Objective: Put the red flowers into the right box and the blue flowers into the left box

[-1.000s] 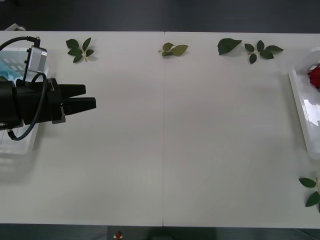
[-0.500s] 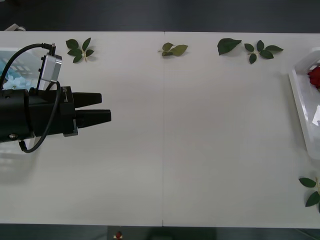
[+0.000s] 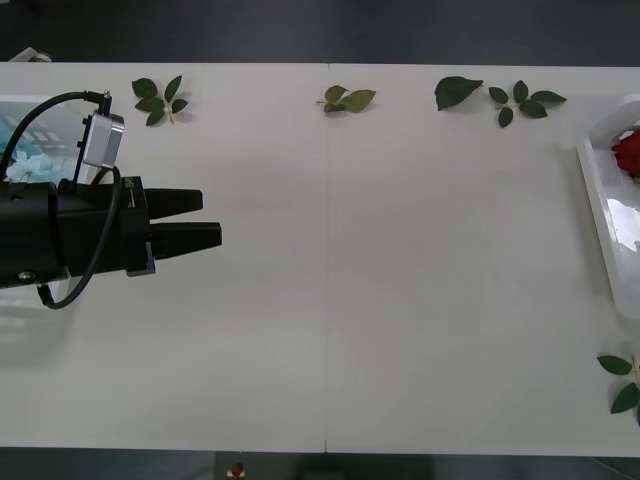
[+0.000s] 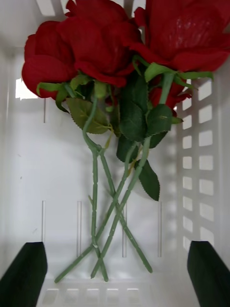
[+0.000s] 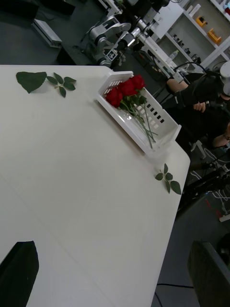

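The red flowers (image 4: 103, 48) lie in the right box (image 4: 201, 144), blooms bunched at one end and the thin green stems crossing on its white floor. From the left wrist view you can see the same bunch of roses in that box near the far corner of the table (image 5: 86, 158). In the front view the right box sits at the right edge of the table, with a bit of red showing inside it.

The blue flowers (image 3: 25, 165) peek out as a pale blue patch in the left box (image 3: 20, 105) at the left edge of the table, mostly hidden behind the left arm. How many are in there I cannot tell.

No red or blue flower lies loose on the table. What is out there is loose green leaves (image 3: 160, 98), a few sprigs along the far edge and one near the right front corner. So the sorting looks done, or very nearly done, as far as can be seen.

The left pincer (image 3: 205, 220) hangs over the bare table just beside the left box, pointing toward the middle. Its fingers are wide apart and hold nothing. The blue flowers are behind it, back by the arm.

The right pincer (image 4: 115, 276) hangs right above the right box. Its two black fingers are spread wide and empty, and the rose stems lie between them and below, not touching them.
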{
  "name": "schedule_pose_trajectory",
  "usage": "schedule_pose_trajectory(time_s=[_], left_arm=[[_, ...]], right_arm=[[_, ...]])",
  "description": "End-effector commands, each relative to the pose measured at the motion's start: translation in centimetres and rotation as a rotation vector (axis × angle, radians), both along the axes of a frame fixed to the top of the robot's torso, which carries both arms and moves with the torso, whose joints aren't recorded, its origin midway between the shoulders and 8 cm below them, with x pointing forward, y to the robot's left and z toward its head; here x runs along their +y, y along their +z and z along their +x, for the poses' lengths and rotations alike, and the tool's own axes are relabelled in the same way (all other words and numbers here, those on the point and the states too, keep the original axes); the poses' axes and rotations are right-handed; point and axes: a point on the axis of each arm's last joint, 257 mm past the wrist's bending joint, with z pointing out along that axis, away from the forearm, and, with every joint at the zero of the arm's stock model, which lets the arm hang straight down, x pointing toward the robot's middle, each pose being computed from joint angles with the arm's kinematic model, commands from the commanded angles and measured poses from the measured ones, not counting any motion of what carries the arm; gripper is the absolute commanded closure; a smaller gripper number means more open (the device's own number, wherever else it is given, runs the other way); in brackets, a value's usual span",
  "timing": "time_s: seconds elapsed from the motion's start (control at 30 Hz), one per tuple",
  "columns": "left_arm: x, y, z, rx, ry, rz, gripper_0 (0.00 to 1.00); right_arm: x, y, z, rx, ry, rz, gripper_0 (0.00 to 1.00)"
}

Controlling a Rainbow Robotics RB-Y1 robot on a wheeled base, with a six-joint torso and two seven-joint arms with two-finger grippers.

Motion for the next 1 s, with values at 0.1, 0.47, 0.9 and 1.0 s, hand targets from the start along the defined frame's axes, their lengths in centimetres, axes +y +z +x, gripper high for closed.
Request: schedule_pose_trajectory(time_s=[0.1, 0.47, 0.9, 1.0], left_arm=[[0.1, 0.1, -0.6, 0.016, -0.006, 0.013, 0.10], [0.1, 0.1, -0.6, 0.016, -0.006, 0.013, 0.10], [0.1, 0.1, -0.6, 0.016, -0.006, 0.013, 0.10], [0.1, 0.1, -0.6, 0.016, -0.006, 0.013, 0.10]], right_arm=[[6.0, 2.0, 2.5, -0.065, 0.087, 0.116, 0.00], [22.8, 6.2, 1.6, -0.153, 0.528, 0.257, 0.00], [38.3, 10.8, -8.4, -0.151, 1.096, 0.456, 0.00], [40.4, 11.2, -10.5, -0.137, 1.171, 0.512, 0.00]])
